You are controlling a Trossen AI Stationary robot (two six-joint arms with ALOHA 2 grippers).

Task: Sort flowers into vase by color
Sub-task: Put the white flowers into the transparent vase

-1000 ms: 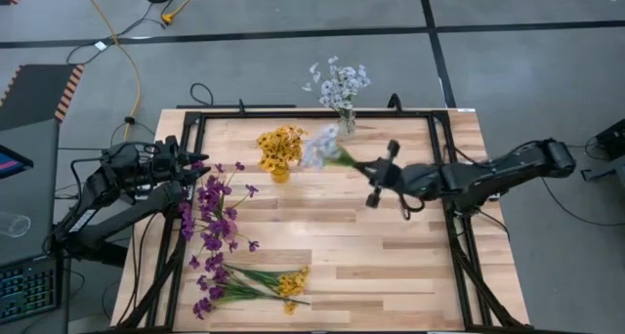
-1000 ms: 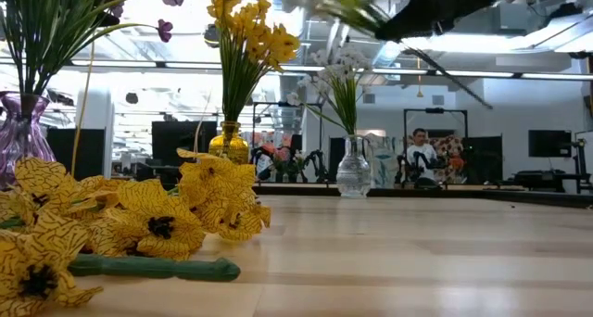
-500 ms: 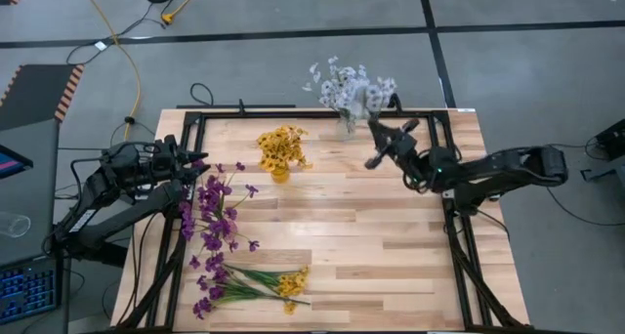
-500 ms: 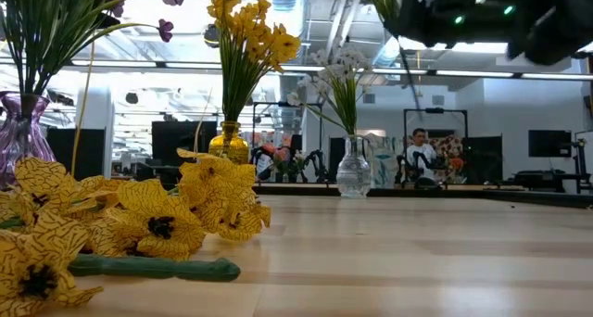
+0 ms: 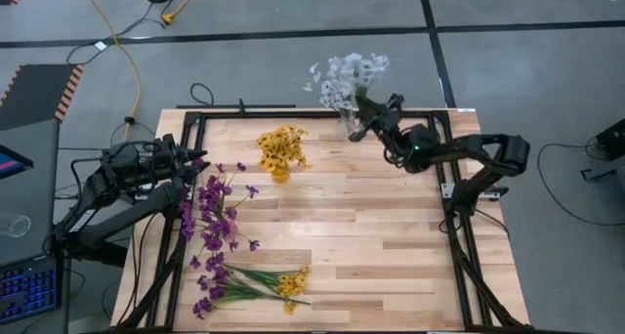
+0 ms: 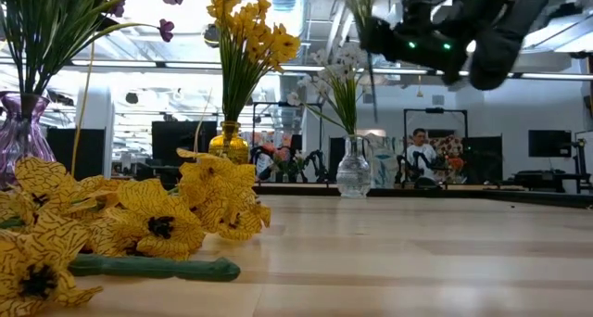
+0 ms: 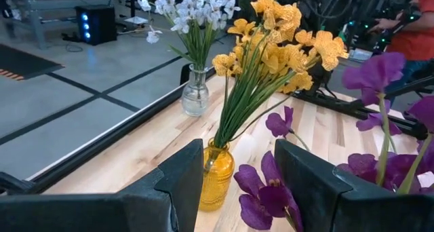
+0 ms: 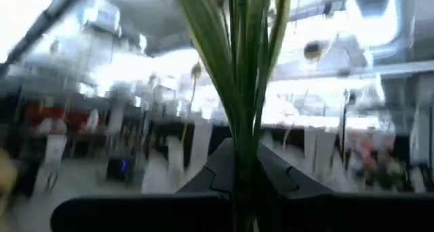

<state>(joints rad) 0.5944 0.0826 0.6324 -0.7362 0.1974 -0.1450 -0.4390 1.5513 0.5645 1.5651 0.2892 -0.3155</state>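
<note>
My right gripper (image 5: 363, 117) is shut on a white flower spray (image 5: 363, 66) and hangs over the clear vase (image 6: 353, 169) at the table's far edge, which holds other white flowers (image 5: 332, 80). Yellow flowers stand in an amber vase (image 5: 280, 170). Purple flowers (image 5: 210, 202) stand in a purple vase (image 6: 18, 132) at the left. Loose purple and yellow flowers (image 5: 249, 283) lie flat near the front edge. My left gripper (image 7: 237, 184) is open beside the purple flowers, holding nothing. My right gripper pinches the spray's bunched green stems (image 8: 247, 117) between its two fingers (image 6: 382, 34). The fingers slant upward toward the far left and lie across the stems. The spray stands nearly upright, blossoms above the fingers, its stem end (image 6: 371, 71) hanging below them, above the clear vase.
A black frame (image 5: 444, 192) runs around the tabletop's edges. The table's middle and right half is bare wood (image 5: 371, 236). Beyond the far edge the low view shows a room with a seated person (image 6: 422, 155).
My right gripper has swung from over the table's middle toward the far edge, to above the clear vase, and has tipped upward. It has stayed shut on the white spray, which has turned from a slant to nearly upright.
</note>
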